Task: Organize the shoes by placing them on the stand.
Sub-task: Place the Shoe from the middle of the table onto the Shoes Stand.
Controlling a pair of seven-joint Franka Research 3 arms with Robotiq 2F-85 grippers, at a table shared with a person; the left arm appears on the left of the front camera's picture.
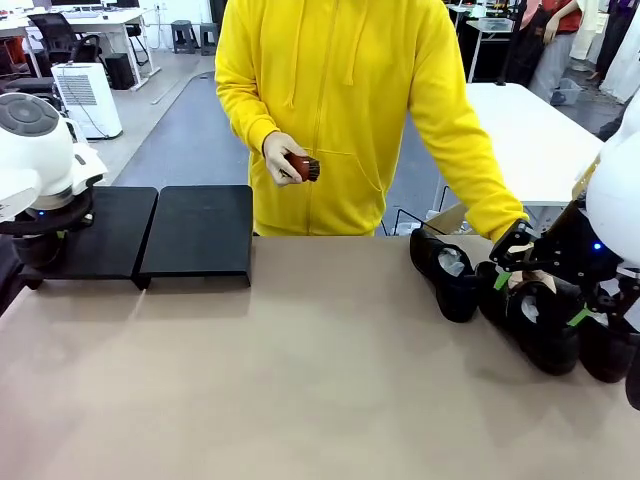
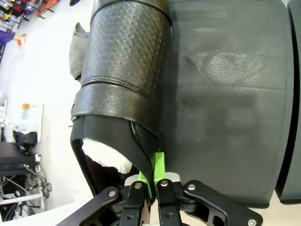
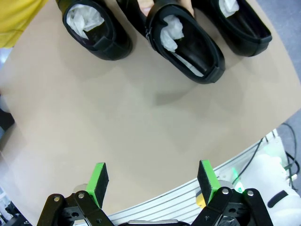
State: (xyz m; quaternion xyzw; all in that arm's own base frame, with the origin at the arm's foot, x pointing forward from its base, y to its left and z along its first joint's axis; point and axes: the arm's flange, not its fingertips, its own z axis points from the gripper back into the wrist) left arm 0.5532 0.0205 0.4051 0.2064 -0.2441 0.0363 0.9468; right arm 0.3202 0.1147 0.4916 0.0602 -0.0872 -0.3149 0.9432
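In the left wrist view my left gripper (image 2: 154, 181) is shut on the heel rim of a black shoe (image 2: 124, 70) stuffed with white paper. That shoe lies along a panel of the black stand (image 2: 225, 103). In the front view the left arm (image 1: 40, 170) stands over the left panel of the stand (image 1: 200, 235). Three more shoes sit at the right of the table (image 1: 450, 270), (image 1: 540, 320), (image 1: 607, 350). My right gripper (image 1: 540, 298) hangs open above them. From the right wrist, the right gripper (image 3: 153, 181) is open over bare table, the shoes (image 3: 94, 28), (image 3: 186, 44), (image 3: 240, 21) beyond it.
A person in a yellow hoodie stands at the far side, holding a small brown brush (image 1: 302, 167) in one hand. Their other hand (image 1: 512, 238) rests at the shoes on the right. The near table edge (image 3: 197, 197) lies close under my right gripper.
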